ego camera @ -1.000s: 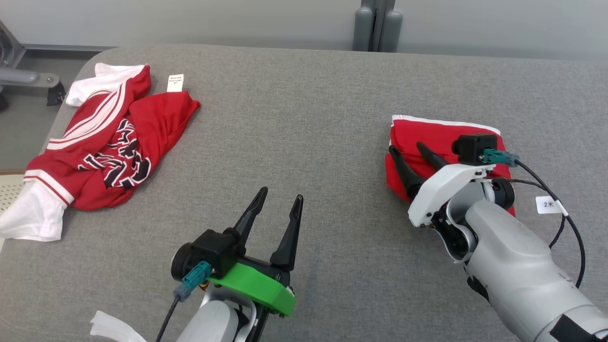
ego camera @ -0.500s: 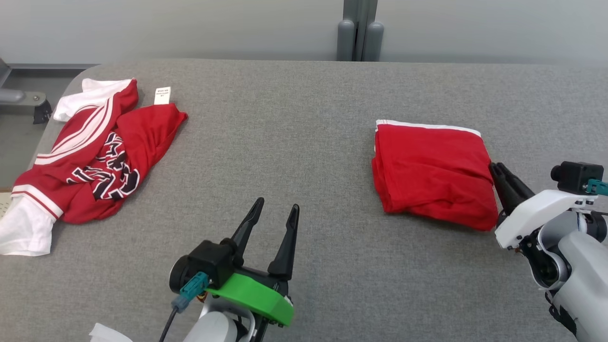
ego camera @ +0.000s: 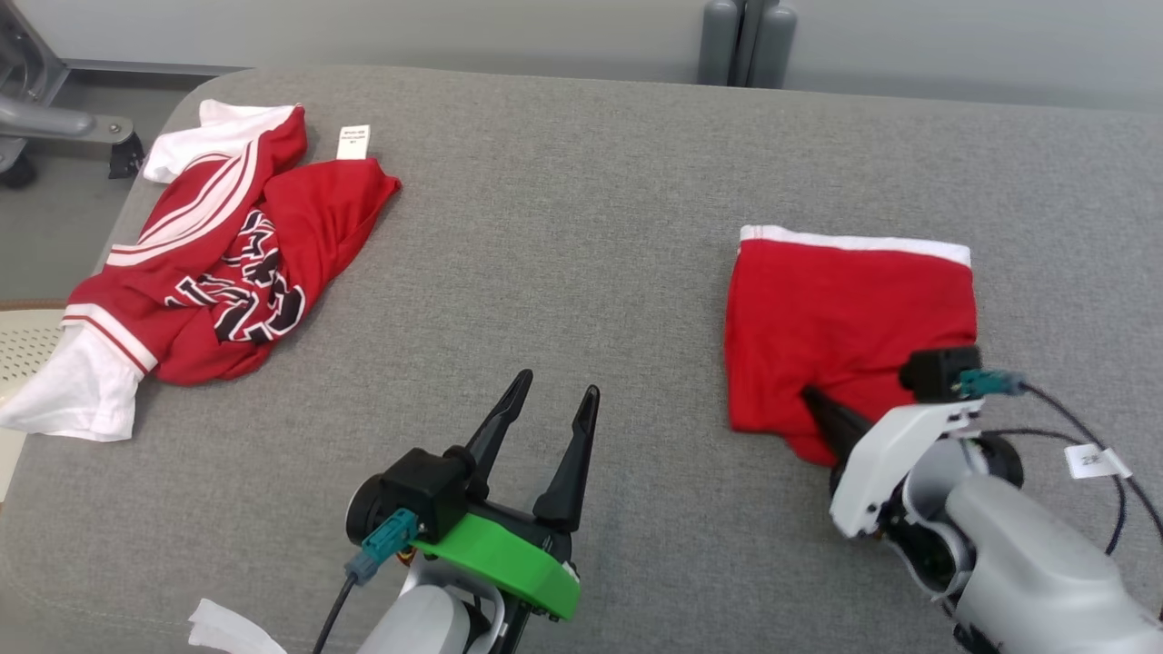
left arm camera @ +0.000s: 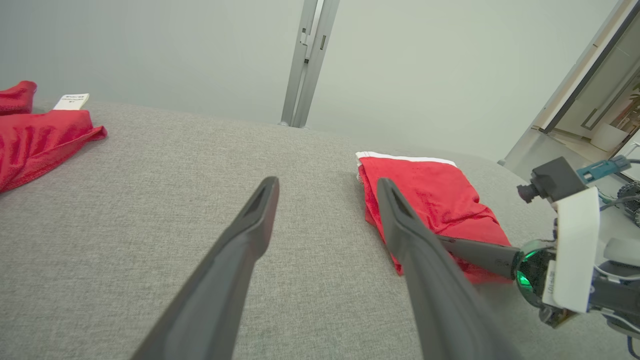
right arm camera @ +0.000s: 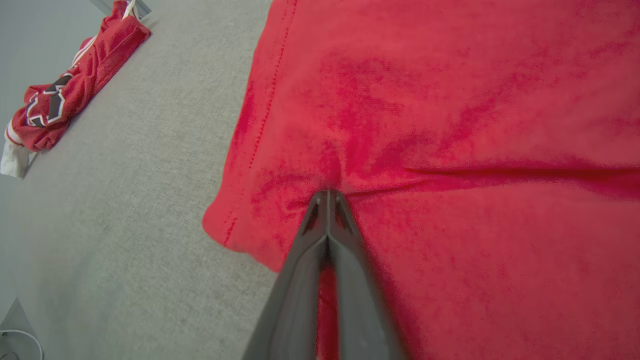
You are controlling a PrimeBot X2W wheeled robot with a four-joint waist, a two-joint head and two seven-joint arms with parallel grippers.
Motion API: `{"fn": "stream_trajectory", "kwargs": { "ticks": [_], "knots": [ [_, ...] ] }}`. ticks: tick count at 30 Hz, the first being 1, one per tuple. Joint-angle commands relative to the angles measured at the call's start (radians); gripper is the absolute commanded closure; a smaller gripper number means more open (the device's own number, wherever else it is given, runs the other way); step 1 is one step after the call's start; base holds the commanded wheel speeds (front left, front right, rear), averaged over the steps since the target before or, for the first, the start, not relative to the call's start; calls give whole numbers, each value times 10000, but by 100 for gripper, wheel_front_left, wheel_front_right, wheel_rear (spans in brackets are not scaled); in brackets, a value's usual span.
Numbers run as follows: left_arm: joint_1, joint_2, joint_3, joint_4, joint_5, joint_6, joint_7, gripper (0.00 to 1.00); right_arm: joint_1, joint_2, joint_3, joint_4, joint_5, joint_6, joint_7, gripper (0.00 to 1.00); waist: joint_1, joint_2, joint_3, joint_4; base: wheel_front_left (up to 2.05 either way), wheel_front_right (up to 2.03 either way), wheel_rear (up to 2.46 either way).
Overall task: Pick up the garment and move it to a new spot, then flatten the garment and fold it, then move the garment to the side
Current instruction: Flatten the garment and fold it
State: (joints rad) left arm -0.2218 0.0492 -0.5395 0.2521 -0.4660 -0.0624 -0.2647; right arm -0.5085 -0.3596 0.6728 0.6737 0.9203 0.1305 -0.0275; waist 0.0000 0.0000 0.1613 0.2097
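Head view: grey counter (ego camera: 581, 272) spans frame. Folded red garment (ego camera: 845, 318) lies on robot's right half, white band along far edge. Right gripper (ego camera: 809, 397) at garment's near edge, jaws clenched, pinching fabric; garment stretches ahead of them. Left gripper (ego camera: 558, 382) well apart, jaws released, empty.

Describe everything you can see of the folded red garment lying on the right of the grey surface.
The folded red garment is a roughly rectangular bundle of soft-looking cloth, with a white band along its far edge and a stitched hem on its left. It lies flat on the grey fabric surface. The right gripper is shut on its near part, where creases gather.
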Motion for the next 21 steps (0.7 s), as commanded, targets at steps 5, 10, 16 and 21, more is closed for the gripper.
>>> {"fn": "stream_trajectory", "kwargs": {
  "ticks": [5, 10, 16, 21],
  "knots": [
    [81, 28, 217, -38, 14, 104, 8, 0, 1012, 445, 1348, -502, 188, 2, -682, 100, 0, 0, -261, 94, 0, 0, 0],
    [491, 24, 616, -67, 226, 149, 8, 0, 1475, 570, 1797, -611, -211, 2, -1911, 55, 0, 0, -750, -357, 0, 0, 0],
    [1063, 31, 1198, -129, 609, 127, 10, 0, 1885, 635, 979, -660, -1172, 2, -2378, 0, 0, 0, -1392, -1115, 0, 0, 0],
    [1723, 31, 1963, -415, 804, 193, 8, 0, 2705, 663, -1191, -1680, -2613, 2, -2372, 0, 0, 0, -1815, -1706, 0, 0, 0]
  ]
}}
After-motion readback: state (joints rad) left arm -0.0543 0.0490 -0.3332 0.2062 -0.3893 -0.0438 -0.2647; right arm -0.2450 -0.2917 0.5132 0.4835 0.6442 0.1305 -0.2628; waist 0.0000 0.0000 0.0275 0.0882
